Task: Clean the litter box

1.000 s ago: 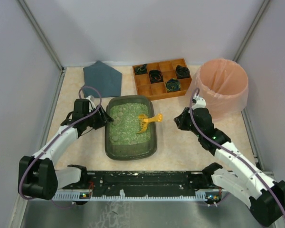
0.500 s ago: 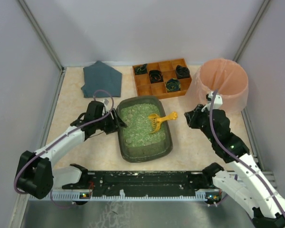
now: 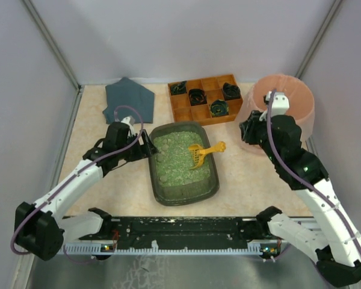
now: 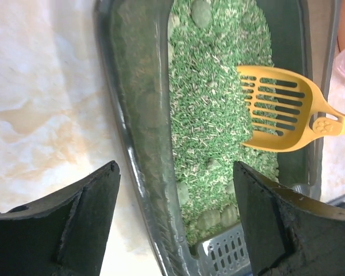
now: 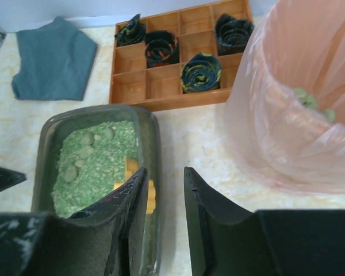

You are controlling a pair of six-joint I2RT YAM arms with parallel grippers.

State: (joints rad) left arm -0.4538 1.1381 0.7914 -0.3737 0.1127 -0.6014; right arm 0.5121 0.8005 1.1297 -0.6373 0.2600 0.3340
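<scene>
The dark grey-green litter box (image 3: 154,177) lies mid-table, filled with green litter and some rounded clumps (image 5: 71,172). A yellow slotted scoop (image 3: 200,154) rests in it, its handle over the right rim. My left gripper (image 3: 148,150) is open wide; in the left wrist view (image 4: 175,201) its jaws straddle the box's left rim (image 4: 132,144), with the scoop (image 4: 276,115) beyond. My right gripper (image 3: 246,130) is raised beside the pink bin, empty, its jaws a narrow gap apart (image 5: 164,178). It points mostly level, toward the table between the box and the bin.
A round pink bag-lined bin (image 3: 302,96) stands at the back right, with green clumps inside (image 5: 310,102). An orange-brown wooden compartment tray (image 3: 180,113) with dark rolls sits behind the box. A grey cloth (image 3: 129,101) lies at the back left. Walls enclose three sides.
The litter box with the scoop slid to the right alongside my left gripper, then stopped. My right gripper rose and moved back toward the pink bin.
</scene>
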